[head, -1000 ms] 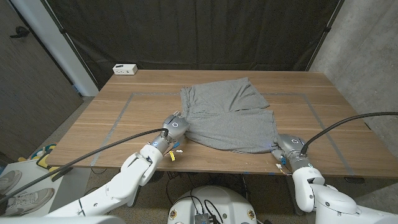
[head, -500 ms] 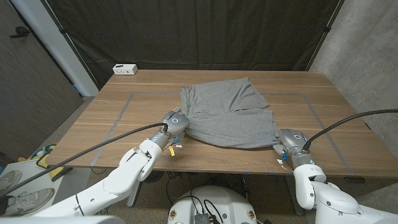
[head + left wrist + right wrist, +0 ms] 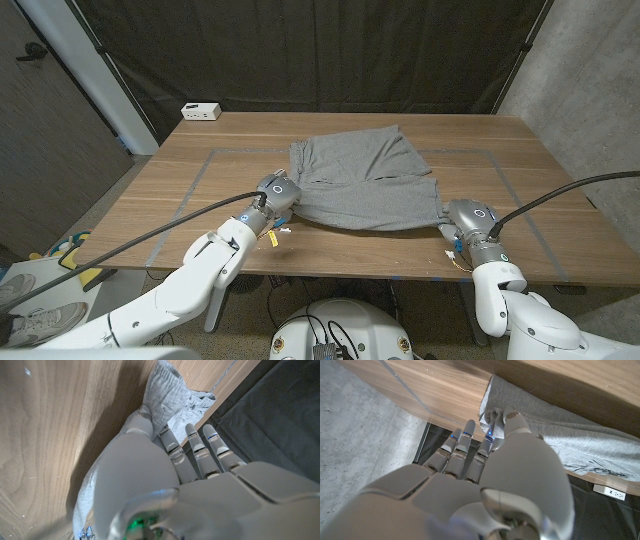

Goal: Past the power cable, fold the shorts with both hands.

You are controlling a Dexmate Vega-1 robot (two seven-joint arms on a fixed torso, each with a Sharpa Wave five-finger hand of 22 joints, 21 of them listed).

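Wooden table (image 3: 200, 150): bears all items.
Grey shorts (image 3: 365, 175): mid-table, long axis running side to side between both hands, near half lifted toward the far half.
Left hand (image 3: 278, 193): pinches the near-left hem.
Right hand (image 3: 462, 217): pinches the near-right corner.
Both equally near; fold direction judged away from robot.

My left arm reaches in from the near left, its left hand (image 3: 279, 190) pinching a bunch of the shorts (image 3: 365, 185) between thumb and fingers, the other fingers (image 3: 200, 452) stretched out straight. My right arm comes up from the near right, and my right hand (image 3: 467, 217) pinches the cloth's right corner the same way, thumb below, fingers (image 3: 462, 445) extended.
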